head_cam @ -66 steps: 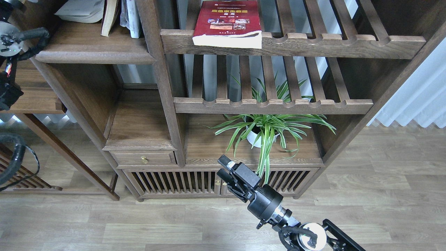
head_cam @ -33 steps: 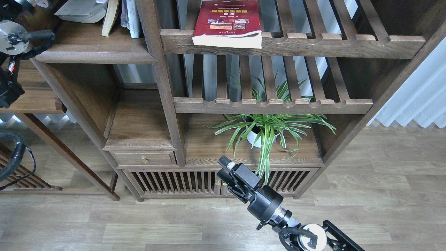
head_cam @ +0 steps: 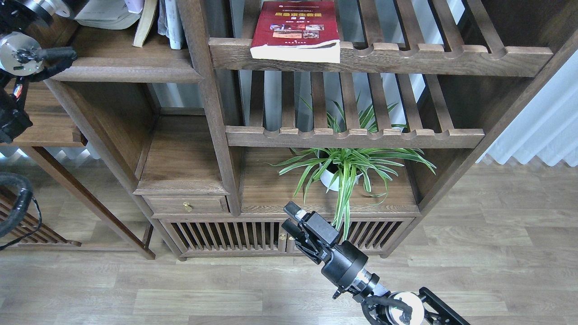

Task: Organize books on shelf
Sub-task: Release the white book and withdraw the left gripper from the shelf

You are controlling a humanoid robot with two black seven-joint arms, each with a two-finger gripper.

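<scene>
Slatted rack's red book (head_cam: pixel 295 28) far above right gripper (head_cam: pixel 291 218)

Dark-brown wooden cabinet (head_cam: pixel 212 113) fills upper view. Two slatted racks (head_cam: pixel 356 135) with scalloped front rails on right half. Spider plant (head_cam: pixel 347 164) in white pot (head_cam: pixel 328 178) sits in open bay below lower rack. Small drawer (head_cam: pixel 187 205) with brass knob (head_cam: pixel 185 207) at lower left; slatted doors (head_cam: pixel 226 234) beneath. Pale wood-plank floor (head_cam: pixel 474 262) in front. White pleated curtain (head_cam: pixel 542 126) at right, daylight showing behind slats. Second wooden stand (head_cam: pixel 54 135) at left edge.
</scene>
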